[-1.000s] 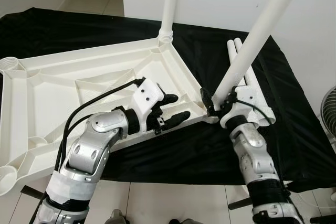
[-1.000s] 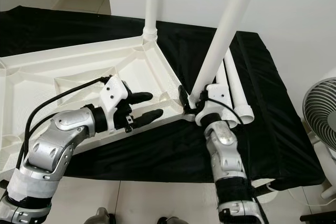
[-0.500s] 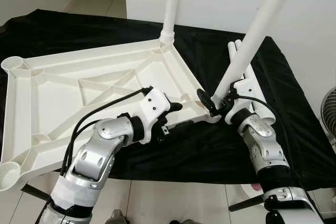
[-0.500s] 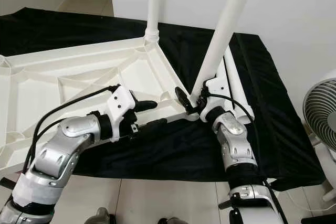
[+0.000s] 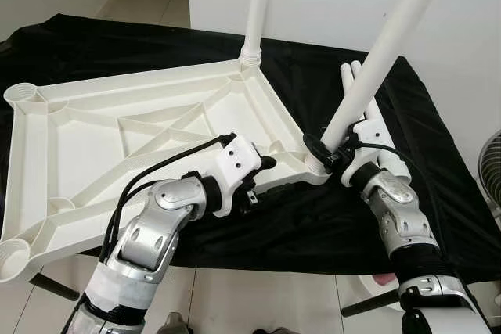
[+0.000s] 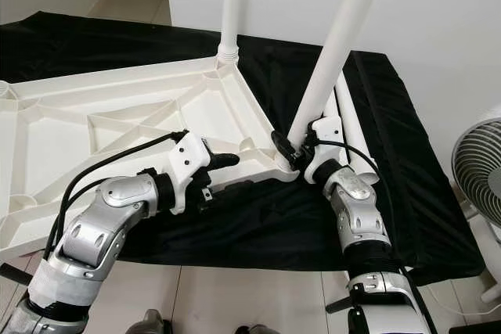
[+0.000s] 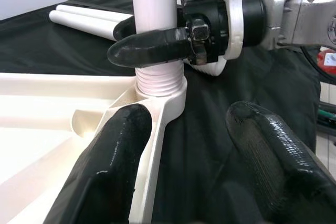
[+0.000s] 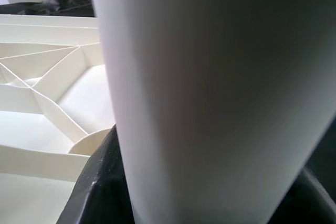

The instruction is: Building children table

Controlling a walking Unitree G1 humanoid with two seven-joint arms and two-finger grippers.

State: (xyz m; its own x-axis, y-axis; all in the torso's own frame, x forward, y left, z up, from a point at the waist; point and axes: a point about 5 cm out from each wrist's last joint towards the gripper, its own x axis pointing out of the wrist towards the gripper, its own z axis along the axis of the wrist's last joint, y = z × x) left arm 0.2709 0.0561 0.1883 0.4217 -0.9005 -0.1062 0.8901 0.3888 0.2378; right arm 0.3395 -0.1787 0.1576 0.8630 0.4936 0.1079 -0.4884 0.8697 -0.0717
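The white plastic table top (image 5: 117, 146) lies upside down on a black cloth (image 5: 438, 193), its ribbed underside facing up. A round leg socket sits at each corner. One white leg (image 5: 257, 5) stands upright in the far corner socket. A second white leg (image 5: 383, 48) is seated in the near right corner socket (image 7: 157, 90) and leans up and to the robot's right (its threaded collar shows just above the socket in the left wrist view).

The right gripper (image 5: 327, 152) is clamped around the base of this leaning leg, directly above the socket; its black fingers (image 7: 149, 48) press against the tube on both sides. In the right wrist view the leg's white surface lies close against the camera, with the table top's ribs beyond it.

The left gripper (image 5: 262, 181) is at the near edge of the table top, just left of the same corner. Its fingers are spread: one finger (image 7: 113, 171) rests on the top side of the rim, the other (image 7: 273, 166) sits over the black cloth in front of the edge.

Two spare white legs (image 5: 376, 127) lie side by side on the cloth, beyond the right gripper. A fan (image 6: 477, 170) stands at the far right, off the cloth.
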